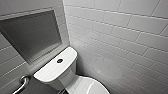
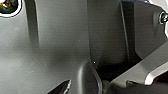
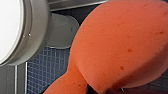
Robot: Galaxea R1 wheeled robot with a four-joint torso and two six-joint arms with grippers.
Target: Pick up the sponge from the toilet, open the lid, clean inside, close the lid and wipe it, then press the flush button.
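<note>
Right end effector (image 3: 87,87) is clenched on the sponge (image 3: 120,42). The red-orange block is pinched to a narrow waist at the grip and bulges wide past it, close to the wrist cam. Behind the sponge there's a white round shape w/ grey rim (image 3: 30,32) and a grid-patterned surface (image 3: 47,70); can't tell what they belong to. Left end effector (image 2: 105,85): dark robot parts only, can't tell its state.

Head view: the toilet (image 1: 56,73) sits in a corner, tank angled. The flush button (image 1: 59,60) is in the ctr of the tank top. The lid (image 1: 90,86) looks down, glossy white at the btm edge. Grey wall niche (image 1: 32,35) sits above the tank, metal grab bar (image 1: 22,82) at lower left, white tiled wall (image 1: 120,37) on the right.
</note>
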